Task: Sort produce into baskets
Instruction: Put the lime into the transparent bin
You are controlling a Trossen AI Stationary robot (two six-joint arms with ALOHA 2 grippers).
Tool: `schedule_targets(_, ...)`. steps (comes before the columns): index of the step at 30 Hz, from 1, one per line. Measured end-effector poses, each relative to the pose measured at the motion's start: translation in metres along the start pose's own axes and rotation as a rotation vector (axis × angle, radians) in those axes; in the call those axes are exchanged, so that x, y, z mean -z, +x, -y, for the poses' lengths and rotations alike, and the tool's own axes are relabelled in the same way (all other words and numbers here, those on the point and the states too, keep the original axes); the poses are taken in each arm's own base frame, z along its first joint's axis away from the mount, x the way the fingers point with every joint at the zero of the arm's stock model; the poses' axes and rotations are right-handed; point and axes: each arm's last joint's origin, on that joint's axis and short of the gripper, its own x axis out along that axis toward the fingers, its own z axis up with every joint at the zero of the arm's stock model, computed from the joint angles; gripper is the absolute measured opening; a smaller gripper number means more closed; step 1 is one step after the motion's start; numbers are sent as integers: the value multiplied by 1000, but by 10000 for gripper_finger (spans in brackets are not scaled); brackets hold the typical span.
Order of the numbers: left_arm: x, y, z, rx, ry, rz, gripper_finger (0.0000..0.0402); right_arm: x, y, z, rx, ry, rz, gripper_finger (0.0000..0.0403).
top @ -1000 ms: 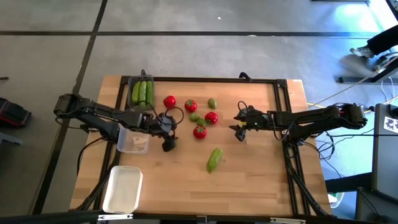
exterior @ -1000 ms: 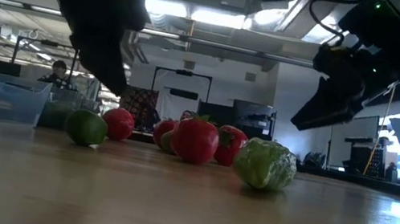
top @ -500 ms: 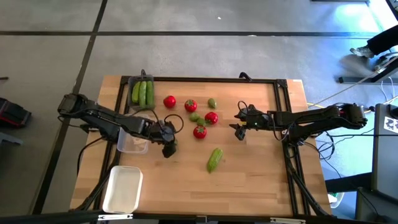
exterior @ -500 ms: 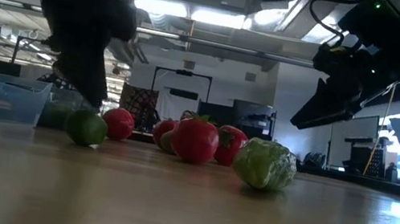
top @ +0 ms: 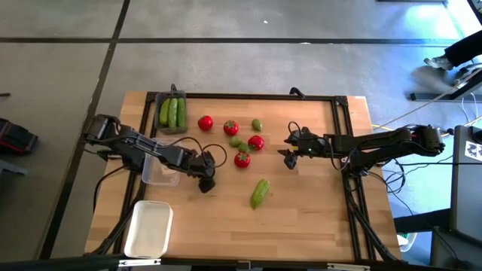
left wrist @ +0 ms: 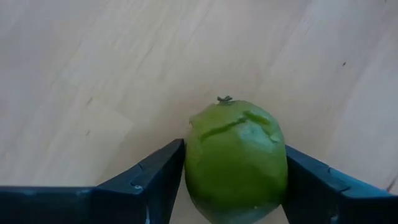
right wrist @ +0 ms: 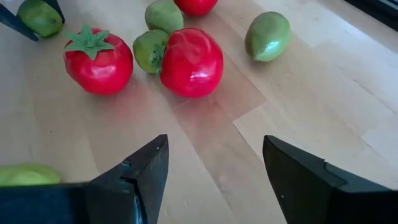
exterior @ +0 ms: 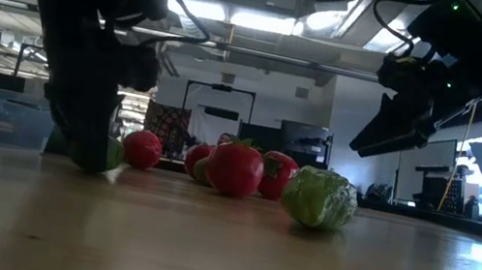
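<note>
Fingers of the left gripper bracket a small round green fruit on the table, touching both sides; grip looks about made, fruit not yet lifted. Judgement: squeeze squarely across the middle, then lift straight up so it cannot roll out. Just left of it sits the clear basket; white basket near the front edge, dark grey basket with cucumbers at the back. Tomatoes cluster mid-table. Farther off, right gripper waits with fingers apart, empty.
</note>
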Motion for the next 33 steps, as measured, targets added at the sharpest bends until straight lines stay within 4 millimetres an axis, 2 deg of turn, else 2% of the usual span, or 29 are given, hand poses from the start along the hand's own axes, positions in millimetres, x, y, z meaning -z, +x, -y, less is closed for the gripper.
schedule_targets(7, -3, -2, 2, -14, 80, 8, 162, 0, 0, 0, -7, -3, -5, 241)
schedule_targets(13, -10, -13, 5, -5, 122, 22, 162, 0, 0, -1, -31, -3, -12, 241)
schedule_targets(22, -20, -60, 5, 74, 89, 128, 173, 1, 0, -1, -40, -3, -18, 241)
schedule_targets(28, -14, -94, -8, 101, 83, 162, 171, 1, 0, -1, -43, -3, -19, 241)
schedule_targets(33, -3, -116, -23, 105, -1, 138, 171, 2, 0, -3, -94, 23, -43, 241)
